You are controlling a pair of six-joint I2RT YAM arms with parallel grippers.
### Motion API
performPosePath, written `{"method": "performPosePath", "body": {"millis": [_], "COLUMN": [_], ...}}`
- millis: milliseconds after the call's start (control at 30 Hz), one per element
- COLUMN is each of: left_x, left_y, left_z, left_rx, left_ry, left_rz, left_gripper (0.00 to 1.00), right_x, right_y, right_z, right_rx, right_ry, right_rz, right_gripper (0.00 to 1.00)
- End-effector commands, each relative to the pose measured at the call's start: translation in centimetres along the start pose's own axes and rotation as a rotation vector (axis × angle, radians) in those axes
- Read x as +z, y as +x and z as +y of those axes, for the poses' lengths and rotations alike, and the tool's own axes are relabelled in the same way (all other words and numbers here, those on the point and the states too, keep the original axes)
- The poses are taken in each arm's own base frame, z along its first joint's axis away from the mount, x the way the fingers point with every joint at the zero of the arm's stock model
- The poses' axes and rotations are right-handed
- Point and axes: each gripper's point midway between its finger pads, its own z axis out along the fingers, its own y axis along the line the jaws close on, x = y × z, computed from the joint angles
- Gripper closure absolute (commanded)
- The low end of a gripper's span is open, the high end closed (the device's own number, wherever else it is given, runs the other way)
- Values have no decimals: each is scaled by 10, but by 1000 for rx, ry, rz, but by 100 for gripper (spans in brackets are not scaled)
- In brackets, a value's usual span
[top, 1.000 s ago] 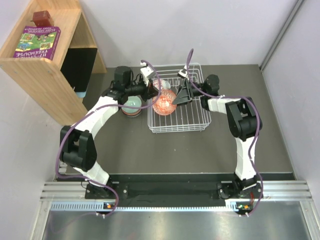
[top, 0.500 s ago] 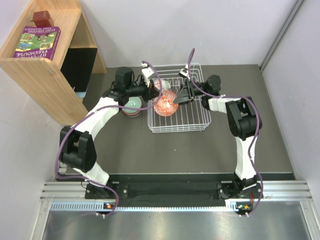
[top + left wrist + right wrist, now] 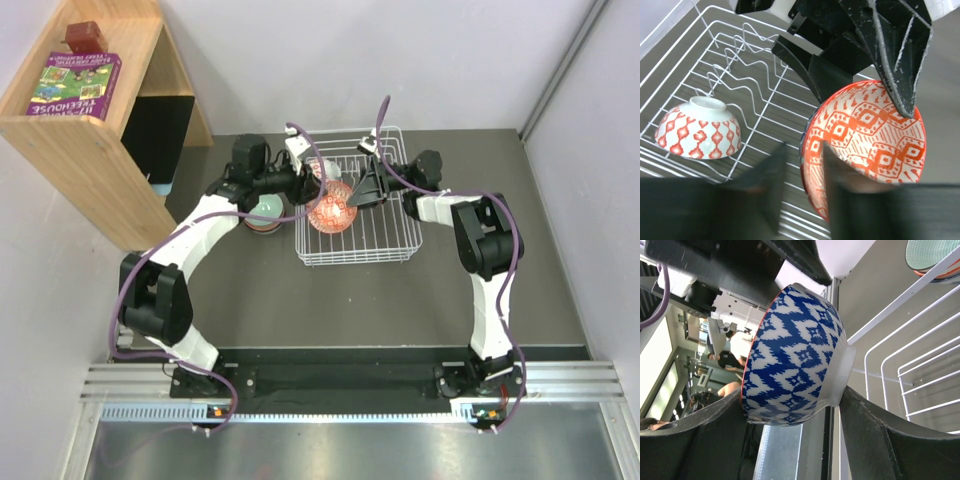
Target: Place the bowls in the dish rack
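One round ceramic bowl, blue-and-white patterned outside with an orange-red lattice inside (image 3: 870,145), is in hand. The right gripper (image 3: 790,390) is clamped on it, one black finger across the inner face and the other behind near the foot, and holds it on edge over the white wire dish rack (image 3: 356,263). The left gripper (image 3: 804,150) hovers close in front with its two fingers apart, and the bowl's rim shows in the gap between them. Those fingers are blurred in the left wrist view, so I cannot tell whether either one touches the rim.

Past the left fingertips, a red-and-white diamond-patterned ceramic bowl (image 3: 697,130) sits upside down on the rack wires, beside the row of bent upright prongs (image 3: 747,40). Outboard of the left gripper and outside the rack, a pale green glazed bowl (image 3: 265,210) tops a short stack.

The step looks like seating a second bowl. The next move probably calls for the right gripper to lower the bowl on edge until it leans in a prong slot, then release it. The left fingers would either steady the rim or back clear. Glazed ceramic is hard and slick, and thin wire gives only narrow bearing lines, so the round bowl could roll or slide if let go before it rests.
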Motion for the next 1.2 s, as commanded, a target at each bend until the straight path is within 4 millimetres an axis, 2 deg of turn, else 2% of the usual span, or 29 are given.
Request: {"method": "performPosePath", "body": {"millis": [0, 100, 267, 333, 400, 433, 467, 533, 567, 633, 667, 733, 767, 833, 867, 933, 967, 1000, 1033, 1067, 1167], "left_x": [-3, -3, -5, -9, -21, -29, -41, -62, -68, -86, -90, -106, -109, -126, -129, -144, -145, -147, -156, -157, -159], "left_y": [-23, -22, -25, -33, -41, -47, -46, -48, -41, -45, -34, -31, -20, -15, -1, 7, 20, 21, 28, 35, 51], "left_z": [-11, -12, -10, 0, 21, 26, 40, 62, 67, 84, 87, 92, 93, 98, 99, 103, 100, 95, 100, 99, 95], "left_rx": [46, 38, 28, 4, -67, -75, -113, -120, -161, -156, -180, -183, -198, -204, -232, -244, -258, -254, -263, -265, -276], "left_ry": [22, 27, 11, -44, -123, -137, -176, -267, -295, -370, -385, -424, -441, -511, -538, -600, -607, -605, -629, -628, -614], "left_rz": [-51, -50, -57, -76, -98, -120, -137, -158, -154, -194, -184, -195, -182, -186, -162, -157, -137, -132, -127, -115, -53], "left_gripper": [50, 37, 30, 25, 18, 17, 14, 4, 1, 1, 1, 1, 1, 1, 1, 1, 1, 1, 1, 1, 1], "right_x": [3, 3, 3, 3, 2, -1, -2, -7, -10, -18, -21, -29, -32, -40, -44, -55, -59, -63, -71, -77, -99], "right_y": [-15, -15, -17, -19, -24, -27, -29, -37, -40, -48, -52, -59, -62, -68, -72, -81, -86, -91, -98, -102, -116], "right_z": [16, 15, 13, 14, 13, 13, 16, 17, 19, 21, 22, 19, 20, 16, 19, 13, 16, 15, 18, 17, 4], "right_rx": [-151, -151, -146, -151, -150, -152, -163, -173, -181, -187, -199, -203, -211, -219, -233, -258, -271, -274, -285, -289, -324], "right_ry": [-11, -9, -3, 1, 16, 25, 33, 53, 63, 87, 103, 137, 149, 191, 209, 277, 290, 309, 327, 346, 528], "right_rz": [-26, -32, -47, -59, -77, -88, -95, -121, -131, -163, -173, -199, -207, -229, -239, -269, -286, -310, -333, -347, -352], "right_gripper": [100, 100, 100, 100, 100, 100, 100, 100, 100, 100, 100, 100, 100, 100, 100, 100, 100, 100, 100, 100, 100]}}
